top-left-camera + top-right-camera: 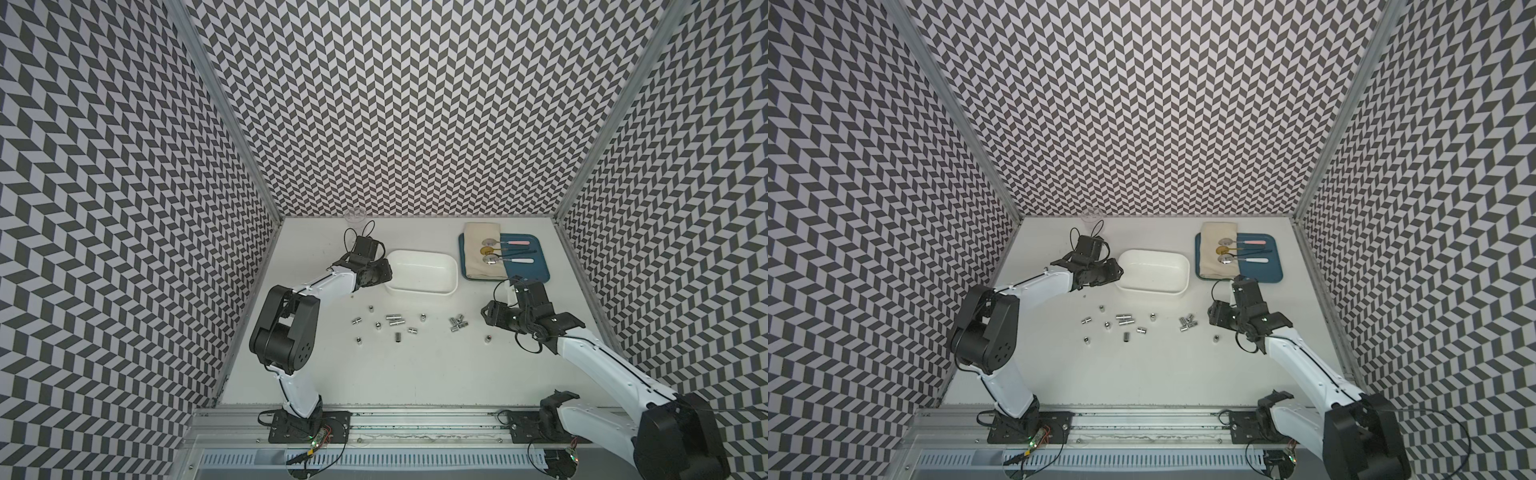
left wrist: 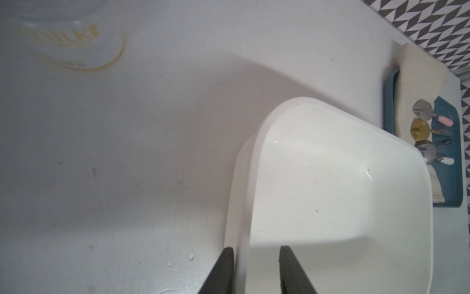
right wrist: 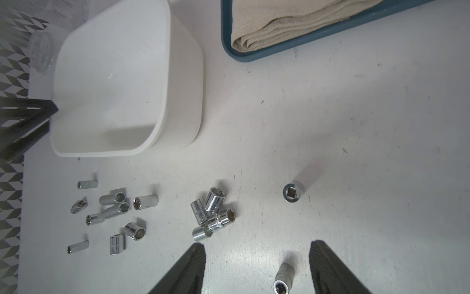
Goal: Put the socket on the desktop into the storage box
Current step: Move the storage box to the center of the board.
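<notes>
The white storage box (image 1: 422,272) (image 1: 1152,270) sits empty at mid-table. My left gripper (image 1: 384,274) (image 2: 256,250) is at its left end, open, with the box wall (image 2: 241,229) between the jaws: one finger is against the outside and the other stands inside, clear of the wall. Several chrome sockets (image 1: 395,321) lie scattered in front of the box, with a small pile (image 1: 456,323) (image 3: 212,216) further right. My right gripper (image 1: 486,318) (image 3: 256,244) hovers open beside the pile. In the right wrist view a lone socket (image 3: 283,278) stands on the table between its fingers, untouched, and another (image 3: 293,192) stands just beyond.
A blue tray (image 1: 536,270) with a folded beige cloth (image 1: 482,249) and four spoons (image 1: 505,251) lies right of the box. A clear glass cup (image 1: 355,216) stands at the back behind the left gripper. Patterned walls close three sides.
</notes>
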You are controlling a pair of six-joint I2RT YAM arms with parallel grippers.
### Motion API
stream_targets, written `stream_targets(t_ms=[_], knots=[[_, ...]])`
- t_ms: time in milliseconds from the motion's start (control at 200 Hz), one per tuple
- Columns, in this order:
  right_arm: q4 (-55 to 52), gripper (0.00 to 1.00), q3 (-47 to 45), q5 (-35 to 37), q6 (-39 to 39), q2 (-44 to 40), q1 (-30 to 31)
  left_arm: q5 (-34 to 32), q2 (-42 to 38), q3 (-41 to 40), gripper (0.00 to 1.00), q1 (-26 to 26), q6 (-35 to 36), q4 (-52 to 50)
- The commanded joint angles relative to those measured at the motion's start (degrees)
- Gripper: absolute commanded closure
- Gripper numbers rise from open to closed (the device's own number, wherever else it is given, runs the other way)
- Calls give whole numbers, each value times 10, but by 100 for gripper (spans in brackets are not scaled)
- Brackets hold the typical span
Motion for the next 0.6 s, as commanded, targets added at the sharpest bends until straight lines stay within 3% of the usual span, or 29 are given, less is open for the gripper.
stream_targets(t_ms=[0, 135, 295, 596], knots=[[19, 31, 19, 33, 1, 22, 4, 8, -23, -14, 62, -4, -12, 3], [4, 32, 51, 57, -7, 69, 3, 11, -49, -33, 61, -4, -17, 6], [-15, 36, 84, 70, -21, 123, 3, 7, -100, -64, 52, -4, -21, 6], [-56, 41, 144, 102, -46, 198, 3, 21, -256, -181, 49, -6, -31, 16]])
